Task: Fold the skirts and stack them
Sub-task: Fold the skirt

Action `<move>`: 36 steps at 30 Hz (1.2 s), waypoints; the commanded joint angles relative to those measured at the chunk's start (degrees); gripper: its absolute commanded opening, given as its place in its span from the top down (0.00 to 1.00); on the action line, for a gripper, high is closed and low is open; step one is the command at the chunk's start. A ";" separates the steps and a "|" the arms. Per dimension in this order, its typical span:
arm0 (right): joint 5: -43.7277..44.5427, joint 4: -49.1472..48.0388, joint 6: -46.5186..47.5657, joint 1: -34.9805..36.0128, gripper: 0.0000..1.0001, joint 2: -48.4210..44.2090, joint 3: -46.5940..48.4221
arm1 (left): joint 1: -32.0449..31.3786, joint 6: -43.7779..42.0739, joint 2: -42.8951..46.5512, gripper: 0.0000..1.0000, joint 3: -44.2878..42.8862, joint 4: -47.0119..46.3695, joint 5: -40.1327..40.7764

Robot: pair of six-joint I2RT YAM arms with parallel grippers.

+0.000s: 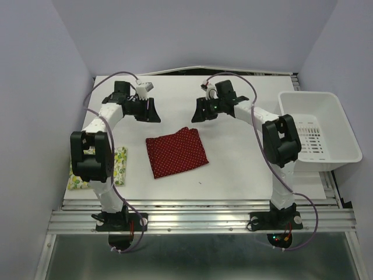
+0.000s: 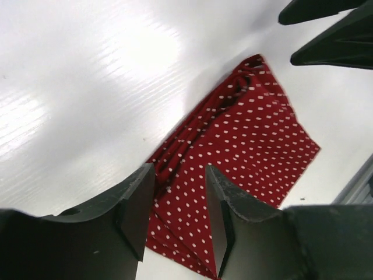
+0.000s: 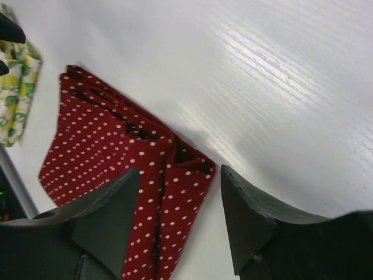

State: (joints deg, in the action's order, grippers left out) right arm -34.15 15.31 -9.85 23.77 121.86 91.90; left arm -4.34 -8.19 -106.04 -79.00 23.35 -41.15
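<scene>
The dark red polka-dot skirt lies folded into a rough square at the middle of the white table. The lemon-print skirt lies folded at the left edge, half hidden behind the left arm. My left gripper hovers open just beyond the red skirt's far left corner, and my right gripper hovers open beyond its far right corner. In the left wrist view the red skirt shows below the parted left gripper. The right wrist view shows the red skirt, the lemon skirt and the empty right gripper.
A white plastic bin stands at the table's right edge, beside the right arm's elbow. The table's back edge meets the wall just behind both grippers. An aluminium rail carries the arm bases along the near edge.
</scene>
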 commanded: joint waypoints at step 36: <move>9.87 7.72 -3.60 2.15 0.52 -15.34 -4.37 | -4.28 5.37 25.23 0.31 15.01 -16.32 12.83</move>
State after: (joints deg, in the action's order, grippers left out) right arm -31.73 23.14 -13.98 24.34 111.83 79.68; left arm -9.58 -5.65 -93.08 -66.02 13.50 -35.79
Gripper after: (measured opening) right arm 0.480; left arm 0.617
